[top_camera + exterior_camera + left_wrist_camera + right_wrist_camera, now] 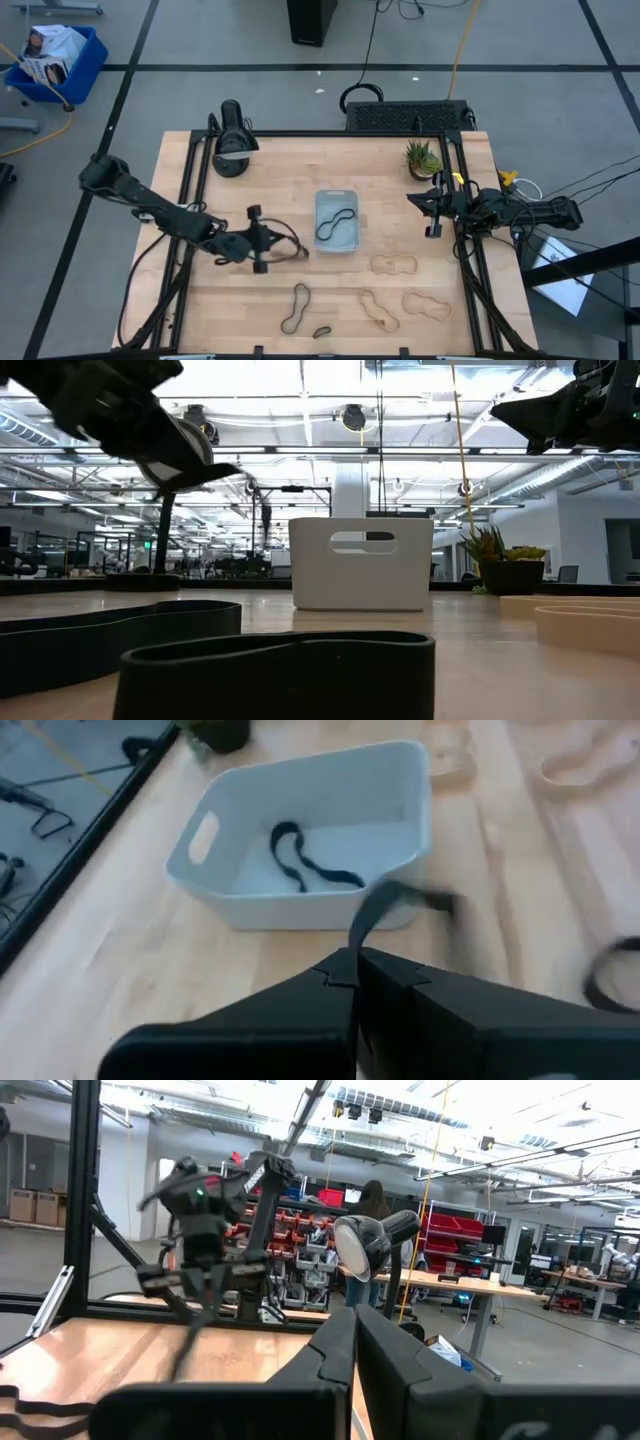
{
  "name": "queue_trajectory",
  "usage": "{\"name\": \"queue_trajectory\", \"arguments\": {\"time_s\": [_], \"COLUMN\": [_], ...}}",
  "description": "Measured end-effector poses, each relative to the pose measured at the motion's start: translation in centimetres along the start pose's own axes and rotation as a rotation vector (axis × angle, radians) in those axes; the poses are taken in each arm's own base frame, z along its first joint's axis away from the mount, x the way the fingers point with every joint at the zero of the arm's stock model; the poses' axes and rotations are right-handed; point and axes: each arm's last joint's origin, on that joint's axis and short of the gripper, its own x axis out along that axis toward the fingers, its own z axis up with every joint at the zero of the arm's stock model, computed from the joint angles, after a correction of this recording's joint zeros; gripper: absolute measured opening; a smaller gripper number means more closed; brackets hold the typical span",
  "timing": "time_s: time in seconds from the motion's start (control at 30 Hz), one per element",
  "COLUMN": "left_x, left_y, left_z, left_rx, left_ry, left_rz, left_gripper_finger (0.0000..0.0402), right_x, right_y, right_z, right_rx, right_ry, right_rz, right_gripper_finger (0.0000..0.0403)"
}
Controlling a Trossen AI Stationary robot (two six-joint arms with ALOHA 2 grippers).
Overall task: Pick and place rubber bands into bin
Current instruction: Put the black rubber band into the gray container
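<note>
Left fingers (355, 982) pinch a dark band (385, 905) — it trails lengthwise toward the bin (320, 890).

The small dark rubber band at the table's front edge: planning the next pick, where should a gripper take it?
Come straight down on the small dark rubber band and pinch across its narrow width; it stands on its edge, so only a top approach likely gets fingers around a strand.

The high view looks straight down; the low view sits at tabletop level — both share the bin (336, 222) — wrist cameras ride close.
</note>
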Motion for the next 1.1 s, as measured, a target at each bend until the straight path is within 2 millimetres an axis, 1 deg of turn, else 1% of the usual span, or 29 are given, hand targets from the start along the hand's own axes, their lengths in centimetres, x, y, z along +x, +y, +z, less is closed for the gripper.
{"name": "queue_trajectory", "arguments": {"time_s": [0.07,0.2,0.3,0.5,0.6,0.7,0.77,0.83,0.93,1.1], "left_x": [0.1,0.6,0.7,1.6,2.9,5.0,6.6,8.3,10.7,14.0], "left_y": [0.6,1.3,2.1,3.4,3.9,4.3,4.6,4.9,5.2,5.4], "left_z": [-0.2,0.7,2.4,6.7,8.4,9.7,9.9,9.6,8.7,7.1], "left_rx": [-0.048,-0.075,-0.076,-0.021,0.022,0.054,0.07,0.077,0.077,0.054], "left_ry": [-0.056,-0.134,-0.182,-0.255,-0.256,-0.244,-0.214,-0.176,-0.122,-0.051], "left_rz": [0.005,-0.01,0.002,0.051,0.062,0.056,0.061,0.058,0.033,0.007], "left_gripper_finger": [0.0004,0.0004,0.0003,0.0003,0.0003,0.0003,0.0003,0.0002,0.0003,0.0002], "right_x": [0.0,0.0,0.0,0.0,0.0,0.0,0.0,0.0,0.0,0.0], "right_y": [0.0,0.0,0.0,0.0,0.0,0.0,0.0,0.0,0.0,0.0], "right_z": [0.0,0.0,0.0,0.0,0.0,0.0,0.0,0.0,0.0,0.0], "right_rx": [0.0,0.0,0.0,0.0,0.0,0.0,-0.001,0.0,0.0,-0.006], "right_ry": [0.0,0.0,0.0,0.001,0.001,0.001,0.001,0.001,0.002,0.004], "right_rz": [0.0,0.0,0.0,-0.001,-0.001,-0.001,-0.001,-0.001,-0.001,-0.001], "right_gripper_finger": [0.0006,0.0006,0.0006,0.0006,0.0006,0.0006,0.0006,0.0006,0.0006,0.0006]}}
